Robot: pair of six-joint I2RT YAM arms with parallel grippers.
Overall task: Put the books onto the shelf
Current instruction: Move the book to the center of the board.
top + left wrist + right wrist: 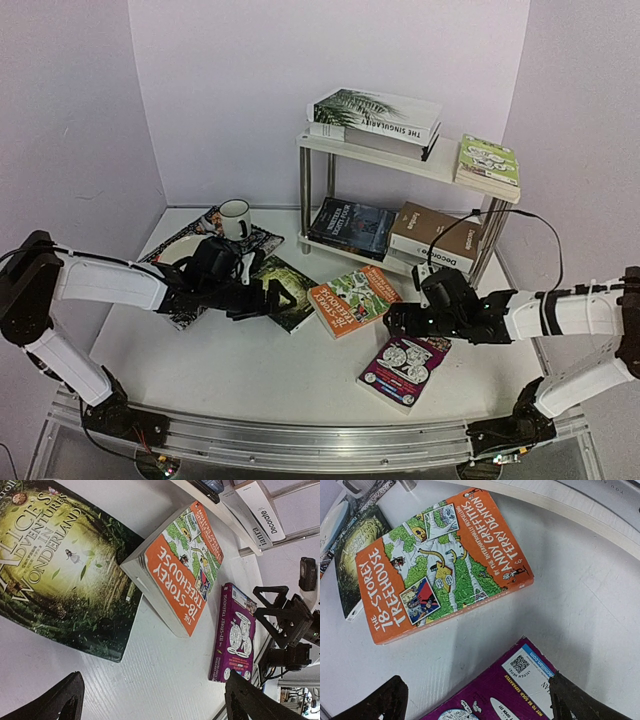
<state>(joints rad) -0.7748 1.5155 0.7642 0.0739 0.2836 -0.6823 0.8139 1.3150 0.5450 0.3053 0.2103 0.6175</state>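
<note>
**Magenta book nearest; both claws released, three books off the shelf**

Closest to your arm bases, the magenta book [404,372] lies flat on the white table [250,370]. Just beyond it your right gripper [393,320] hovers with its jaws spread wide, holding nothing. Its wrist view shows the magenta cover's corner between the fingers [375,702]. Your left gripper [283,300] is likewise released and empty, by the dark green book [290,272]. Between the two claws sits the orange book [352,300], one corner overlapping the green one's edge. Farther back, a white mug [234,219] stands on a patterned placemat [190,240]. At the rear right, the shelf [445,162] carries the palm-leaf book [375,110] and a lime green book [488,165] on top. On its lower board lie a dark book [352,228] and a brown book [437,235].
</note>
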